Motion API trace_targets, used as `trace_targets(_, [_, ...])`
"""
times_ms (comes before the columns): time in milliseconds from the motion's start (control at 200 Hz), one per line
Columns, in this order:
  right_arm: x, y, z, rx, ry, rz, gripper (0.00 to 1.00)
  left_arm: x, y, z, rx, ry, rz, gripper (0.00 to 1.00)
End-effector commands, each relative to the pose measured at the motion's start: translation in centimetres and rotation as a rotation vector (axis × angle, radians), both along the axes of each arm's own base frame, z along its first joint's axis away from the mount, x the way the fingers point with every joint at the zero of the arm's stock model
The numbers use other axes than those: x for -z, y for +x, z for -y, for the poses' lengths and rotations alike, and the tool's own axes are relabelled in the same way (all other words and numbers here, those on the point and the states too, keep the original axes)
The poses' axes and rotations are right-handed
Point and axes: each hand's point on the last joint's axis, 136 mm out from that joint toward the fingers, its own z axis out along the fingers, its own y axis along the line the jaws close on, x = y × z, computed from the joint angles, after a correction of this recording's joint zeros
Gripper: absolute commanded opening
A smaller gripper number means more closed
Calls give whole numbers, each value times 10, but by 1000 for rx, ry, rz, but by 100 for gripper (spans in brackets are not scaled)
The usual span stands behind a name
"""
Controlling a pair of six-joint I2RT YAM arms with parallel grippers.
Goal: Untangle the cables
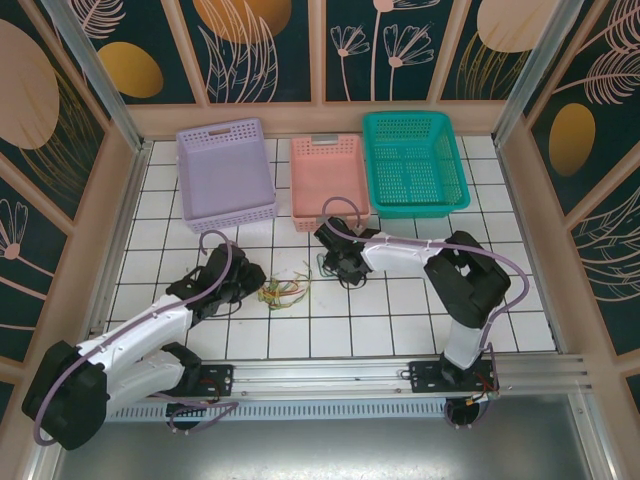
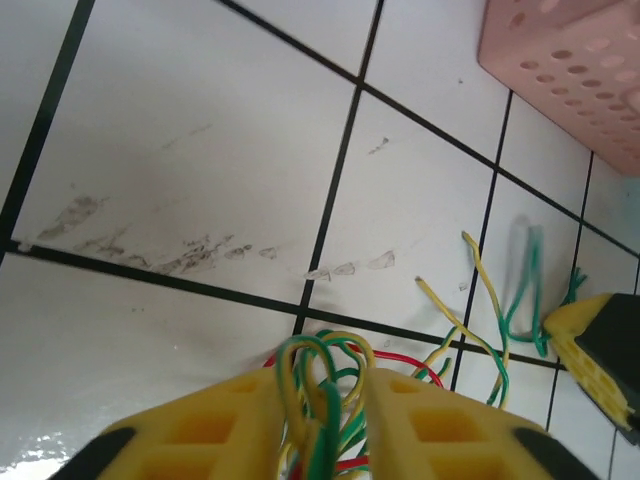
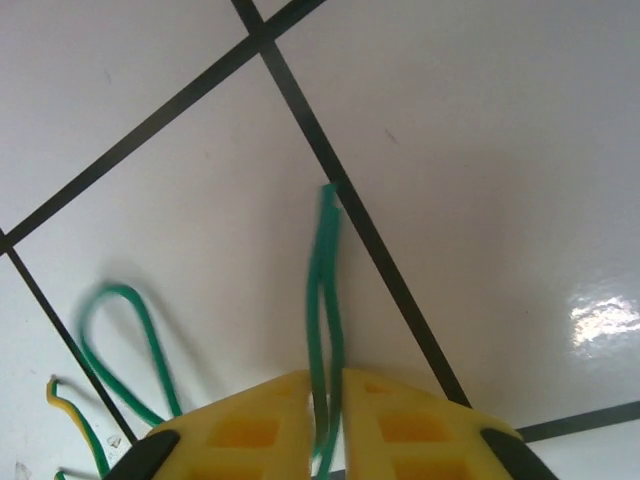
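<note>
Cables: a tangle of thin yellow, green and red plastic-coated cables (image 1: 283, 292) lies on the white tiled table (image 1: 400, 320) near its middle. The pink perforated plastic basket (image 1: 330, 215) stands well apart at the tangle's 1 o'clock.
Left gripper: the yellow-fingered left gripper (image 2: 328, 390) sits at the tangle's 9 o'clock. Its jaws stand a little apart with yellow and green loops bunched in the gap. I cannot tell whether they press the loops or merely flank them.
Right gripper: the yellow-fingered right gripper (image 3: 327, 390) sits at the tangle's 2 o'clock. Its jaws are pressed nearly together, pinching one green cable (image 3: 325, 270) that runs out toward 12 o'clock in its wrist view.
Step in hand: probably picking up a single green strand that lies free of the knot while the other side minds the bunch.
Next move calls for: a slow pull of the green cable toward 2 o'clock, away from the tangle. The left side need not hold the bunch, as the green cable is already apart from it. If the strand snags, ease off.
</note>
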Motion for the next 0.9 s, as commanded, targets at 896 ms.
trace_targets(896, [-168, 13, 25, -181, 518, 40, 0, -174, 25, 161, 722, -443, 404, 51])
